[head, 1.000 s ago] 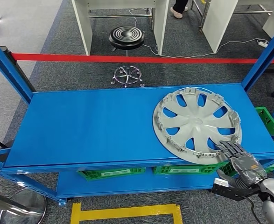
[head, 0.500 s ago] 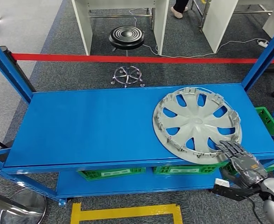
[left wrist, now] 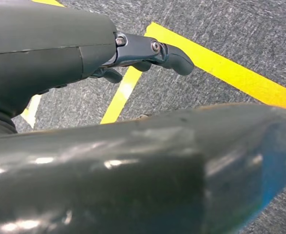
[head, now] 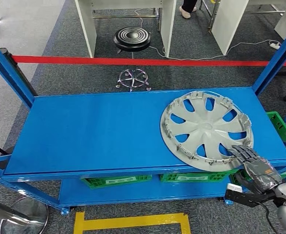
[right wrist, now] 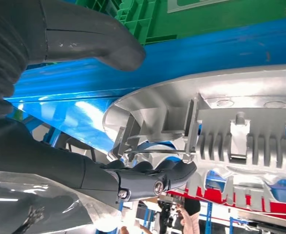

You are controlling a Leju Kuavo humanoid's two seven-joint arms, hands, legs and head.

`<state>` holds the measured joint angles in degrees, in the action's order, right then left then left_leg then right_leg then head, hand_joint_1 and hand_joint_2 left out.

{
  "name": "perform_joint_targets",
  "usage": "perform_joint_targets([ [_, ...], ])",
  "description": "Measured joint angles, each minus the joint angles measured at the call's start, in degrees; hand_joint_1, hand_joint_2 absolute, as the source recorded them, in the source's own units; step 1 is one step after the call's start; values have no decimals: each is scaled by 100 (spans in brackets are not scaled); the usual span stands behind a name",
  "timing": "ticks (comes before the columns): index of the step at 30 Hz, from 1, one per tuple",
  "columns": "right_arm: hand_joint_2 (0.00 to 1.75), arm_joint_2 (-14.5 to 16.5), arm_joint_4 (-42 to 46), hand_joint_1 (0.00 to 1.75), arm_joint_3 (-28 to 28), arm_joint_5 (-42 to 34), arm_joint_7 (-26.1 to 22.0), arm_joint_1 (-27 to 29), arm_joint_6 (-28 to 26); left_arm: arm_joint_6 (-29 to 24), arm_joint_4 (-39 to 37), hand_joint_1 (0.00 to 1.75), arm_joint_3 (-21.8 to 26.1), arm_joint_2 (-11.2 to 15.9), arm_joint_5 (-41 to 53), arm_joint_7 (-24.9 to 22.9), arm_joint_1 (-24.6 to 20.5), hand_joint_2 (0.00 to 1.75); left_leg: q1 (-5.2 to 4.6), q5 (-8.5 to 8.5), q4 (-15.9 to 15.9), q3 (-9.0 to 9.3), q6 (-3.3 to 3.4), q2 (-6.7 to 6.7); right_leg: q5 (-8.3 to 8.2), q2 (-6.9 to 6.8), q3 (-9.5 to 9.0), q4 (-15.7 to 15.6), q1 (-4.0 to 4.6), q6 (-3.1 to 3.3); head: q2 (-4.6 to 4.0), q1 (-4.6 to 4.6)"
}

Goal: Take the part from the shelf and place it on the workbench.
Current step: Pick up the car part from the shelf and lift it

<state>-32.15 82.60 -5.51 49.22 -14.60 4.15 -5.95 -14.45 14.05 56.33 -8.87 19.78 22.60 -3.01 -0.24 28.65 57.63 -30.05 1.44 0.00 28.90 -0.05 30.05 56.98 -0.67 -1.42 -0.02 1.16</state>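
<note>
- Currently, the round grey plastic wheel cover (head: 206, 130) lies flat on the blue metal shelf (head: 97, 131), overhanging its front edge.
- Right hand (head: 257, 166): fingers over rim, thumb beneath, apparently for lifting.
- Left hand (left wrist: 148, 51): hangs empty, fingers loosely apart.

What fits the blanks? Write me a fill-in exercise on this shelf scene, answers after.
1. The wheel cover lies on the ___ shelf.
2. The ___ hand reaches the cover's near rim.
3. Under the shelf sit ___ crates.
4. The left hand hangs over a ___ floor line.

Answers: blue; right; green; yellow
</note>
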Motion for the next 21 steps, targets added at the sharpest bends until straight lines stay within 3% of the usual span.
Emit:
perform_joint_targets([
  [5,175,-5,-7,0,12,0,0,3,-2,-15,0,0,0,2,6,-8,0,0,0,0,0,0,0,0,0,0,0,0,0,0,0,0],
  [9,175,-53,-15,169,116,0,-10,73,-23,-15,0,0,0,8,21,-45,0,0,0,0,0,-1,0,0,0,0,1,0,0,0,0,0],
  [21,175,-156,61,175,264,-44,-108,98,-43,-29,-1,0,0,11,17,-43,-7,0,0,0,0,0,0,-3,0,-4,-1,0,0,0,0,-1],
])
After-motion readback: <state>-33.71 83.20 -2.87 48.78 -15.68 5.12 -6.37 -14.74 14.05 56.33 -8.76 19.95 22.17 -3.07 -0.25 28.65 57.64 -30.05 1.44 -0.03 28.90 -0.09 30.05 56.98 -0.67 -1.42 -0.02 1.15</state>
